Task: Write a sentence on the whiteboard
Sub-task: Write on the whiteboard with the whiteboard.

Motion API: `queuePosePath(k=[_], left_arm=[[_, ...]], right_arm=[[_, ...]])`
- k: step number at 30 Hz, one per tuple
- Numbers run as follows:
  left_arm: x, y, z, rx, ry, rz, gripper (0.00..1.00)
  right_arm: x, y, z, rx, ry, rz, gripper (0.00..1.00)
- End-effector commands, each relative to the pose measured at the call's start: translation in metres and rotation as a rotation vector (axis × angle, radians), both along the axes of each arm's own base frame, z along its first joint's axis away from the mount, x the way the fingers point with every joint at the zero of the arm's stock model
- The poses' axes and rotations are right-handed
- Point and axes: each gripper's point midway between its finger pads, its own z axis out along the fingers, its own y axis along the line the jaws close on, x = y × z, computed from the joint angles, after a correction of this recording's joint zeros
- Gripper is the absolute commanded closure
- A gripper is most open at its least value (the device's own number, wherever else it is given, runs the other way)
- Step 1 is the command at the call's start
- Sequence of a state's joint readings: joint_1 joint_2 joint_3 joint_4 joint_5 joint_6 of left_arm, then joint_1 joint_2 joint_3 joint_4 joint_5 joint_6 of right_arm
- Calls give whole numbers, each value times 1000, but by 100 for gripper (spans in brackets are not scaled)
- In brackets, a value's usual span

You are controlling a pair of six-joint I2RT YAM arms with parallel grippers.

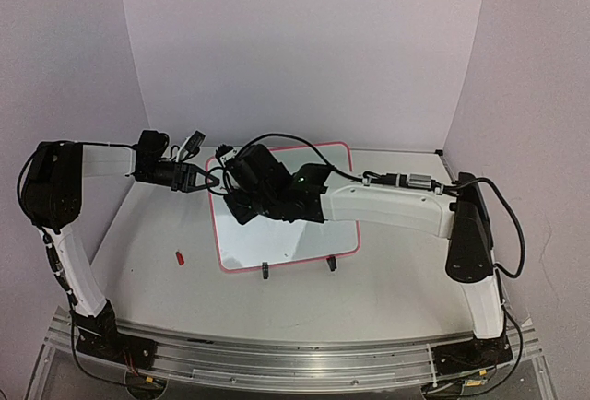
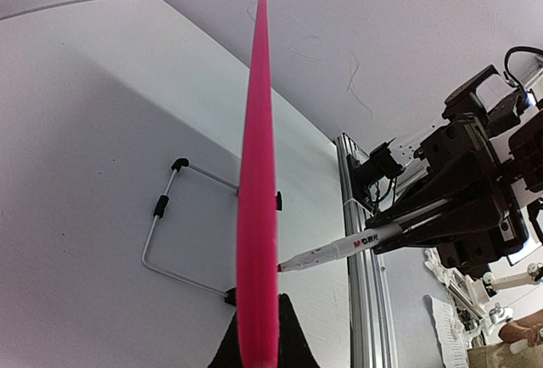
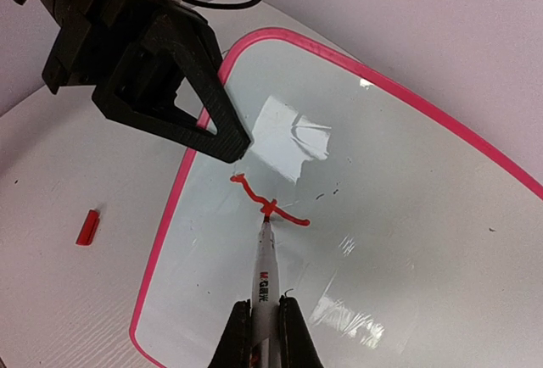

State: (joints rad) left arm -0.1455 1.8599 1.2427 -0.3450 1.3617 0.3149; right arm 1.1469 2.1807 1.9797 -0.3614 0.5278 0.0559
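Note:
The whiteboard (image 1: 286, 239), glossy white with a pink-red frame, leans on the table. In the left wrist view I see it edge-on as a pink strip (image 2: 257, 173). My left gripper (image 1: 214, 182) is shut on its left edge, and the frame runs between the black fingers (image 2: 257, 338). My right gripper (image 3: 265, 334) is shut on a white marker (image 3: 265, 270). The marker's red tip touches the board at a short wavy red stroke (image 3: 270, 205). The marker also shows in the left wrist view (image 2: 356, 239), with its tip at the board face.
A small red marker cap (image 1: 181, 256) lies on the table left of the board; it also shows in the right wrist view (image 3: 86, 226). Two black clip feet (image 1: 265, 271) stand at the board's near edge. A wire stand (image 2: 161, 215) sits behind the board.

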Motion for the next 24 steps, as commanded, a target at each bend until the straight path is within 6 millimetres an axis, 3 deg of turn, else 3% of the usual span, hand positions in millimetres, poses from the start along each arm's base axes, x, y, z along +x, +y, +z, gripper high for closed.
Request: queuePosePath(k=[1,24], left_arm=[[-1,-9,-14,61,-69,-11,100],[-1,-9,-15,62,-65,-11,100]], right_arm=[[-1,-6,-19,-38,22,-27,100],[-7,-19,-38,-67,73,-54,100]])
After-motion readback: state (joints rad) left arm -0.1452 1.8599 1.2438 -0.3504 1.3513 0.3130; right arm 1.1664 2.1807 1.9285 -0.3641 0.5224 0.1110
